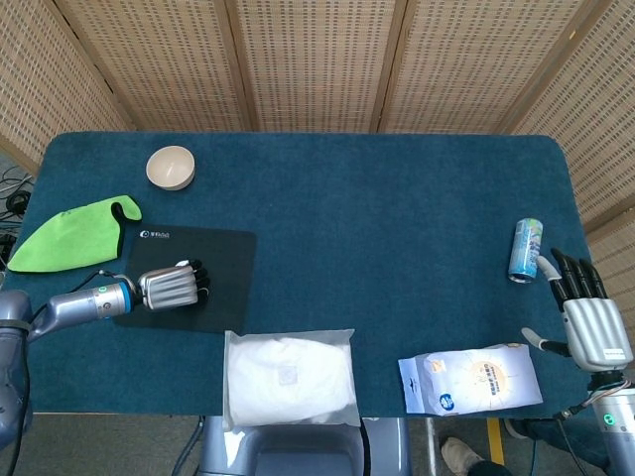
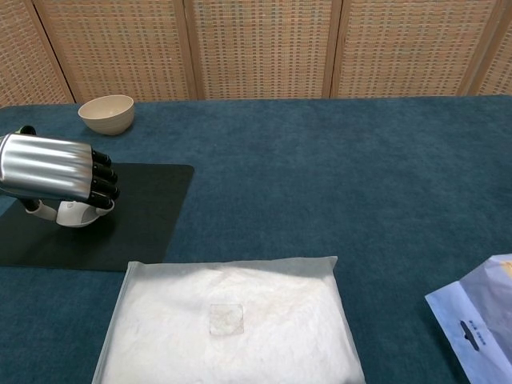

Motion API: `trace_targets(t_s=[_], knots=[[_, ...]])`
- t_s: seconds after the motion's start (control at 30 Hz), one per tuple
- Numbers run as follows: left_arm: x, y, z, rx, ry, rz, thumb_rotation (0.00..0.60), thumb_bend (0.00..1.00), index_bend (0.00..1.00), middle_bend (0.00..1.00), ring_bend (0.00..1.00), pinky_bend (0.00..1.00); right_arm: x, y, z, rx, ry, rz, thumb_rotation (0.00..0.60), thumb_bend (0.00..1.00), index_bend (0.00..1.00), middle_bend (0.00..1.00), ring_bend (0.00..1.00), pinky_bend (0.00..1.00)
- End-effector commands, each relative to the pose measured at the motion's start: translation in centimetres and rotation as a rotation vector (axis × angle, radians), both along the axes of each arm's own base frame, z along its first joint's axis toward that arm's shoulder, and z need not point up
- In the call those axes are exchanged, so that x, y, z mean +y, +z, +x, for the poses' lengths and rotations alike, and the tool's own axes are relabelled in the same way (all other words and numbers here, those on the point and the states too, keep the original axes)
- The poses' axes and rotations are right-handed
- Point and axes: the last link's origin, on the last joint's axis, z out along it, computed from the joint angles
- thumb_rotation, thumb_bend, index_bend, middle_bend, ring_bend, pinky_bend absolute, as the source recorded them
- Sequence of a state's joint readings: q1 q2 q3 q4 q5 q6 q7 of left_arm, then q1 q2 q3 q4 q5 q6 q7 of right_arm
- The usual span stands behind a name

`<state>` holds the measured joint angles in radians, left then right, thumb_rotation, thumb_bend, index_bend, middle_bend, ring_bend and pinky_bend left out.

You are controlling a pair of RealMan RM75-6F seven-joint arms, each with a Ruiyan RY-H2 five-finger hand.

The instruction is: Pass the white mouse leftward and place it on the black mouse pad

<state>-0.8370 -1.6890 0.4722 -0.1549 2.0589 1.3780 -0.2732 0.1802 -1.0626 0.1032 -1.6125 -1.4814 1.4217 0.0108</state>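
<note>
Under curled fingers, white mouse, touching

Left hand glossy metal w/ black fingertips; black mouse pad matt; table fuzzy blue cloth.

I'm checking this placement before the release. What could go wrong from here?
The left hand covers the white mouse, which seems to rest on the black mouse pad. If the fingers catch it while opening, it might get dragged. A careless withdrawal could also brush the green cloth beside the pad.
</note>
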Motion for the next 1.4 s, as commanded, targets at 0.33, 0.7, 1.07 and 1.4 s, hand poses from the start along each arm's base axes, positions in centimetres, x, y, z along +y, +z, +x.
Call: trace_targets(t_s=[0.33,0.7,1.07,1.4], knots=[[-0.1,0.3,0.1,0.007,-0.032,-0.001,0.600,0.14,0.15,0.00,0.12,0.33,0.2,0.0,0.2,0.000,0.003,-0.006,0.600,0.00,0.00,0.00,0.00,0.00],[0.1,7.2,2.9,-0.458,-0.015,0.173,0.600,0.11,0.04,0.00,0.08,0.31,0.6,0.0,0.4,-0.001,0.016,-0.001,0.600,0.00,0.00,0.00,0.00,0.00],[-2.3,15.9,1.2,-1.065,0.105,0.435,0.600,0.05,0.00,0.00,0.05,0.29,0.9,-0.2,0.6,0.012,0.020,-0.001,0.600,0.00,0.00,0.00,0.00,0.00],[-10.6,15.0,-4.3,-1.126,0.623,0.502,0.600,0.01,0.00,0.00,0.00,0.06,1.0,-0.4,0.4,0.019,0.015,0.006,0.600,0.00,0.00,0.00,0.00,0.00]])
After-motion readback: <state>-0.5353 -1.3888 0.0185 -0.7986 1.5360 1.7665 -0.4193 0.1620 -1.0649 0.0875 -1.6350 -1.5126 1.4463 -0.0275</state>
